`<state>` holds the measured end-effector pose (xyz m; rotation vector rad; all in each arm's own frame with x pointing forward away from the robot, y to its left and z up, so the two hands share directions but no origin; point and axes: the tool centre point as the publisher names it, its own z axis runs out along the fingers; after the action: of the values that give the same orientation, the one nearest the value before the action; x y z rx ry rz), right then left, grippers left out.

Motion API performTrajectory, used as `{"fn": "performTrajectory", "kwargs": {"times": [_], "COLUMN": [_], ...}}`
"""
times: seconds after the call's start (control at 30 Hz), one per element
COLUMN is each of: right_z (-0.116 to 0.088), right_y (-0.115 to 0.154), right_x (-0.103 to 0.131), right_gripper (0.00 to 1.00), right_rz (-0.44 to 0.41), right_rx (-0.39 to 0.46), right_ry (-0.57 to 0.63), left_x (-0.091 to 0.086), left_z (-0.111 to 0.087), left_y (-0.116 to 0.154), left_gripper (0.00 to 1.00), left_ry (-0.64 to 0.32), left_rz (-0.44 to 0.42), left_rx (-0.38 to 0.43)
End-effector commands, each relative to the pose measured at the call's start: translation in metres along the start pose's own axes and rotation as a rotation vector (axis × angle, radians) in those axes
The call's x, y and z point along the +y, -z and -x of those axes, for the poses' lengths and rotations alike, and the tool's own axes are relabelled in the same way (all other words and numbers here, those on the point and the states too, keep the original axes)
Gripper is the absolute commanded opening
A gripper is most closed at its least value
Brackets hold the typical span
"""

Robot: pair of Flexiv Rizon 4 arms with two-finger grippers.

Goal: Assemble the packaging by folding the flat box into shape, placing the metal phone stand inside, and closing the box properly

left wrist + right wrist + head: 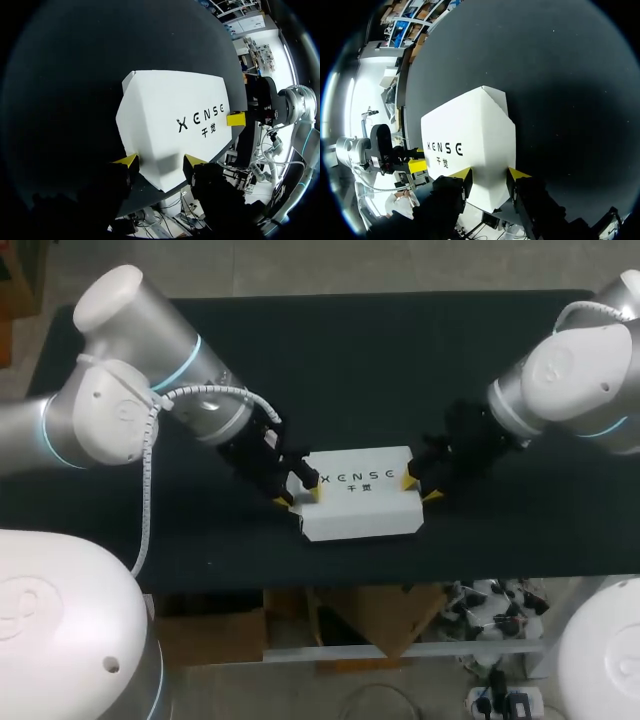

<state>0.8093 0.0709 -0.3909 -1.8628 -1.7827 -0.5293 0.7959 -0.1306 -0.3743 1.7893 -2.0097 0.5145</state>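
White cardboard box (pixel 360 502) sits closed, mid black desk (pixel 400 340). Left end effector (pixel 299 495) and right end effector (pixel 422 487) are half-open, tips against its ends, gripping nothing. Risk: uneven push skews box, flap pops.

The head view looks steeply down from above and behind the robot, far enough back to take in most of the black desk (pixel 400 350), both arms and the white box (pixel 360 508). The left wrist view sits close behind the left gripper (pixel 160 162) and faces along it, over the box, toward the right arm (pixel 295 105). The right wrist view, equally close behind the right gripper (pixel 490 175), faces the opposite way. All three views share the box.
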Motion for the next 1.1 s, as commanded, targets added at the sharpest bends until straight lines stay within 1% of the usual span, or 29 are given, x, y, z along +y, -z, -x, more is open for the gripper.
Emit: {"fn": "performTrajectory", "kwargs": {"times": [0.03,0.23,0.57,0.7,0.9,1.1], "right_z": [0.0,-0.002,-0.006,-0.007,-0.007,-0.01], "right_y": [-0.003,-0.005,-0.007,-0.007,-0.006,-0.002], "right_x": [0.002,0.003,0.002,0.002,0.001,0.0], "right_gripper": [0.46,0.46,0.45,0.46,0.45,0.45], "right_rz": [-0.003,-0.004,-0.005,-0.005,-0.008,-0.008], "right_rx": [0.007,0.018,0.024,0.029,0.033,0.031], "right_ry": [0.003,0.007,0.013,0.009,0.0,-0.008], "left_x": [0.0,-0.001,-0.004,-0.004,-0.005,-0.006], "left_z": [0.0,0.0,-0.003,-0.005,-0.008,-0.012], "left_y": [-0.005,-0.009,-0.013,-0.013,-0.013,-0.008], "left_gripper": [0.58,0.58,0.52,0.53,0.53,0.53], "left_ry": [-0.003,0.003,0.035,0.048,0.071,0.088], "left_rz": [0.001,0.003,0.027,0.043,0.067,0.082], "left_rx": [0.006,0.032,0.062,0.074,0.069,0.067]}}
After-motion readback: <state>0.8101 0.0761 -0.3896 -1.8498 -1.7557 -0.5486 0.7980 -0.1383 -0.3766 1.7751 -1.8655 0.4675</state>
